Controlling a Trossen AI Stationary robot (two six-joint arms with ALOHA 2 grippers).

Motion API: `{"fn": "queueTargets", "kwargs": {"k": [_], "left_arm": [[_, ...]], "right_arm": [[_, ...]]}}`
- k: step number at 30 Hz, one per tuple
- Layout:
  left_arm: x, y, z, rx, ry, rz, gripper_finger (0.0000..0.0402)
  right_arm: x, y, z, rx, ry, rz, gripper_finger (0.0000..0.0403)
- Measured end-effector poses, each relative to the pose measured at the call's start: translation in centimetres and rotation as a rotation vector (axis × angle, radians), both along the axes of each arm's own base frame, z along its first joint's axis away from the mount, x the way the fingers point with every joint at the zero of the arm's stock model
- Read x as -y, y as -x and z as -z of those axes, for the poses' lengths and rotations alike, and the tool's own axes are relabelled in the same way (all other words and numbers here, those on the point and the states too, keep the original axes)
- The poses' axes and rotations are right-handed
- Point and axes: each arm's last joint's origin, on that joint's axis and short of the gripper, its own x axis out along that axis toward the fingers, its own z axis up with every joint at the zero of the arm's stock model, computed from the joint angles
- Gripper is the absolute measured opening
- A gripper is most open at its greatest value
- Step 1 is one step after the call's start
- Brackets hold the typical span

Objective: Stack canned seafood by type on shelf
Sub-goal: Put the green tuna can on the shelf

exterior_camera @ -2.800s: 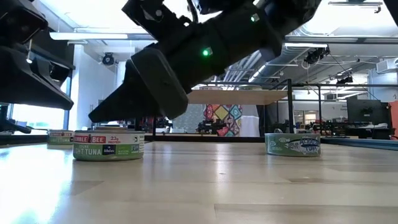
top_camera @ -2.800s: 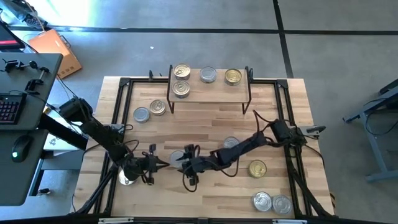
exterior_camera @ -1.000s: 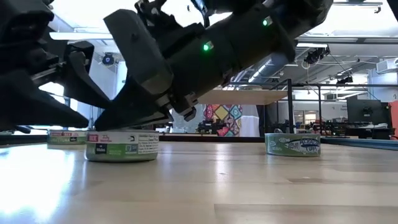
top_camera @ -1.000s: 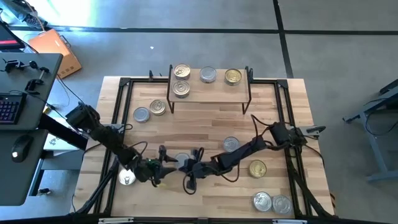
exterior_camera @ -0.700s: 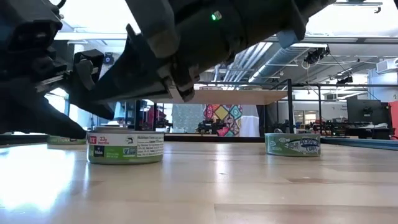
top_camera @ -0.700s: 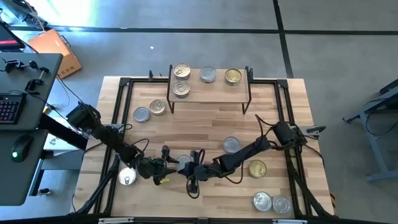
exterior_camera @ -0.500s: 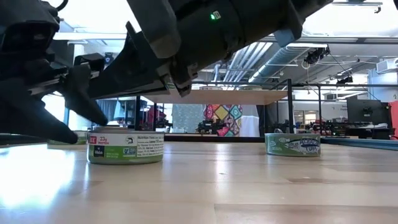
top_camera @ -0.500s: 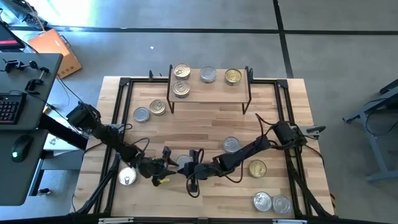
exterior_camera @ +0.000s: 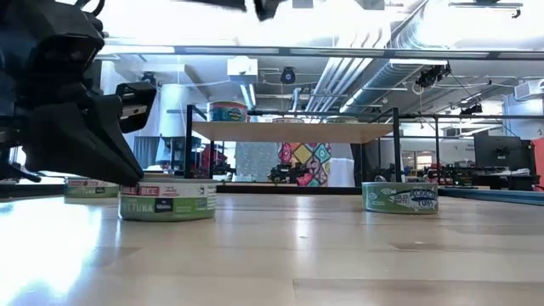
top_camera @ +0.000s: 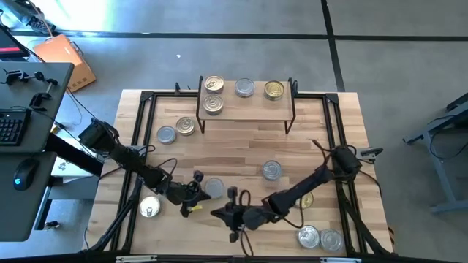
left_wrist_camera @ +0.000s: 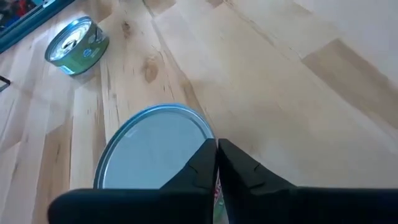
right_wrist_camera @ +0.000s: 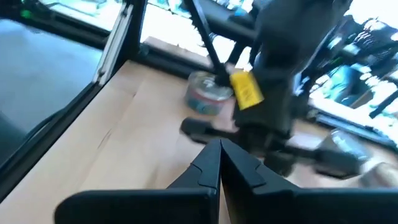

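Observation:
A short tuna tin (top_camera: 214,188) with a plain silver lid (left_wrist_camera: 155,149) stands on the table near its front. My left gripper (top_camera: 202,192) comes from the table's left, shut, with its tips at the tin's left side. My right gripper (top_camera: 214,213) is shut on nothing and hangs above the table, nearer the front edge than the tin. In the right wrist view it (right_wrist_camera: 219,144) faces the left arm. The shelf (top_camera: 248,111) stands at the far edge. It carries three tins in a row and a fourth (top_camera: 212,104) in front of the left one. My left gripper has its shut fingertips (left_wrist_camera: 216,148) at the top rim (left_wrist_camera: 202,134) of the tin's left side. It slants down from the table's left. The fingers hide the spot, so I cannot tell whether they touch. The tin stands flat on the table (exterior_camera: 167,202).
Loose tins lie at the far left (top_camera: 167,134) (top_camera: 185,126), the middle right (top_camera: 271,170), the near left (top_camera: 149,208) and the near right corner (top_camera: 308,235) (top_camera: 330,239). One tin (top_camera: 306,199) is partly under the right arm. Black rails (top_camera: 140,131) border the tabletop.
My left gripper has shut beside the tin. My right gripper, now shut, has risen off the tin, rolled, and drawn back toward the table's near edge. The tin stays on the table but has slid a little to the right.

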Motion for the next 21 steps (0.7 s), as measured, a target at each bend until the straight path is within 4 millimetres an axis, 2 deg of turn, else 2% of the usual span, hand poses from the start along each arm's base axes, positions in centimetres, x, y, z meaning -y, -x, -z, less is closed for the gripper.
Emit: {"fn": "queueTargets", "kwargs": {"k": [4,9,16,21], "left_arm": [[0.7,0.0,-0.3,0.006,0.013,0.030,0.0002],[1.7,-0.5,-1.2,0.031,0.026,0.054,0.0001],[2.2,-1.1,-2.0,0.056,0.034,0.052,0.0001],[2.2,-1.2,-2.0,0.064,0.029,0.050,0.0001]], "right_arm": [[-1.4,1.2,-1.2,0.038,0.077,0.046,0.0000],[-1.8,1.8,-0.9,0.015,0.123,0.104,0.0024],[0.9,0.5,0.9,-0.161,-0.019,0.022,0.0142],[2.6,-0.3,2.9,-0.267,0.056,0.007,0.0222]]}}
